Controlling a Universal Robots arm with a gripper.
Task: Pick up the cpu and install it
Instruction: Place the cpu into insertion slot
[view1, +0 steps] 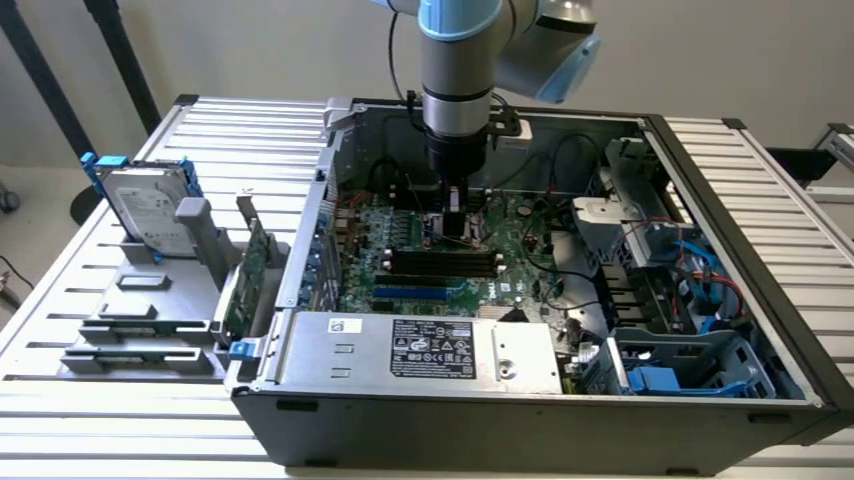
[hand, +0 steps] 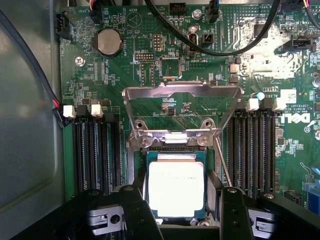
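On the exterior view's left, a grey rack (view1: 134, 325) is standing on the slatted desk (view1: 94, 430) and holding a hard drive with blue rails (view1: 140, 210) upright. A green expansion card (view1: 240, 285) is standing just beside it. In the middle, the open computer case (view1: 534, 430) is holding a green motherboard (view1: 441, 265), with the silver power supply (view1: 420, 350) along its near edge. A drive cage with blue parts (view1: 681, 365) is sitting toward the exterior view's right. The end effector (view1: 461, 222) is hanging low over the board.

In the wrist view, the cpu (hand: 176, 187) is lying flat in the socket (hand: 172, 149), beside the raised metal load plate (hand: 182, 92). The end effector's 2 black fingers (hand: 136, 212) are standing spread and flanking the cpu. Whether either finger is touching the chip's edge is hard to make out. The end effector's body is hiding the cpu's near edge.
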